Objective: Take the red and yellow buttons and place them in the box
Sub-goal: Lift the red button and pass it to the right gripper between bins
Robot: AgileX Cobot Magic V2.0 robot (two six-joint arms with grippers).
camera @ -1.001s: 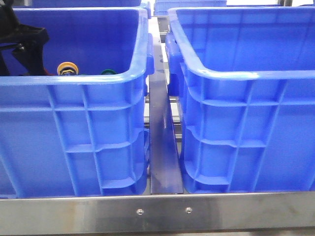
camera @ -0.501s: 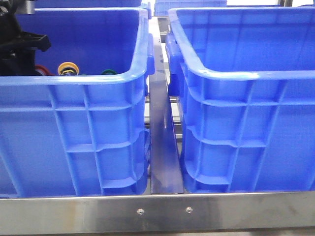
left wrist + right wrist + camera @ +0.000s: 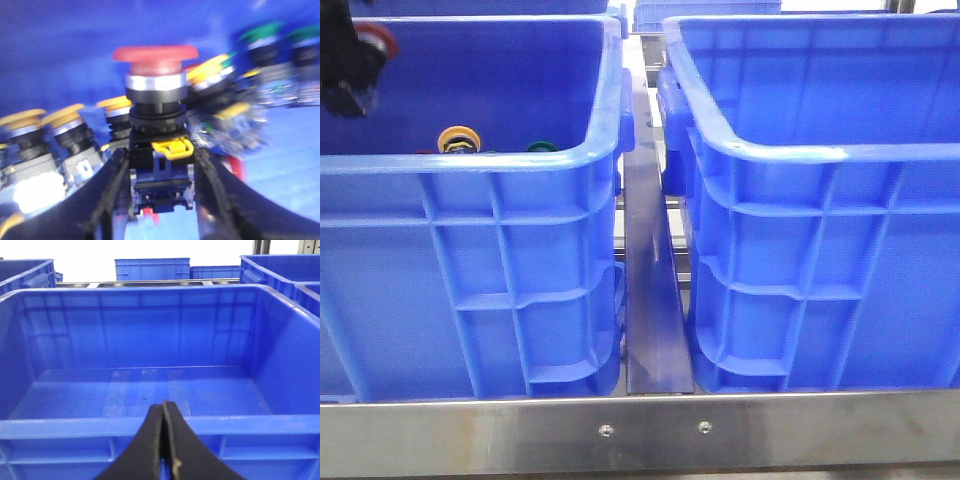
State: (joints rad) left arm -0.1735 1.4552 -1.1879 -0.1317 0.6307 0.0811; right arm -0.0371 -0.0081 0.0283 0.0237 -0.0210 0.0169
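- Where the left crate (image 3: 470, 250) fills the left half of the front view, left gripper (image 3: 350, 70) at the far upper left of the frame, above the crate's near rim, only partly in view.
- Clenched around a red button (image 3: 155, 75): dark fingers (image 3: 112, 185) pressed against either side of its blocky lower body, red domed cap upward, silver collar just below the cap, yellow clip on the body front.
- Same red cap (image 3: 375, 38) as a small spot at the upper left edge of the front view, raised clear of the heap below.
- Behind the near rim of that crate, low in its interior: a yellow button (image 3: 458, 138) and, just right of it, a green button (image 3: 542, 147), only their tops visible.
- In the left wrist picture, blurred: several yellow-capped buttons (image 3: 65, 120) at middle left, green-capped ones (image 3: 262, 37) at upper right, all lying on the blue crate floor.
- Right crate, the box (image 3: 820, 200), filling the right half of the front view, apart from the left crate, a metal rail (image 3: 650, 300) between them.
- Right gripper (image 3: 163, 440) at bottom centre of its wrist picture, jaws pressed together with nothing between, held over the near rim of the box (image 3: 160, 425).
- Bare blue box floor beyond the fingertips, with pale tape strips (image 3: 145, 387) at its middle.
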